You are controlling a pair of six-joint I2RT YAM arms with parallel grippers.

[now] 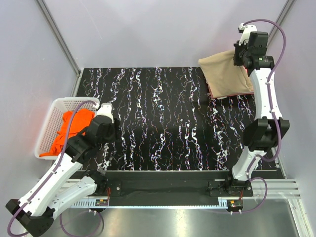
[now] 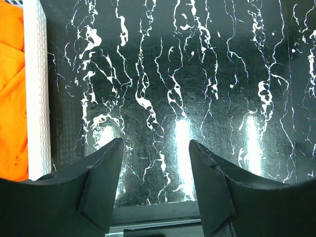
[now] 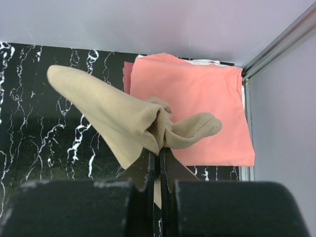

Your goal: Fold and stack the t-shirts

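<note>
Bright, even light; three glare streaks on the glossy table (image 2: 148,59) just beyond the jaws of the left gripper (image 2: 155,143) (shadows faint).

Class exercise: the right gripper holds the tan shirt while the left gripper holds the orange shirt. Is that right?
No: the left wrist view shows the left gripper open and empty; the orange shirt lies in the basket. Rest holds.

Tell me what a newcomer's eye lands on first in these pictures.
The right hand, shut on a tan t-shirt, holds it over a stack of salmon-pink folded shirts at the table's far right corner. At the left edge, a bright orange t-shirt lies crumpled in a white lattice basket. The left hand hovers open over the black marbled table beside that basket.
</note>
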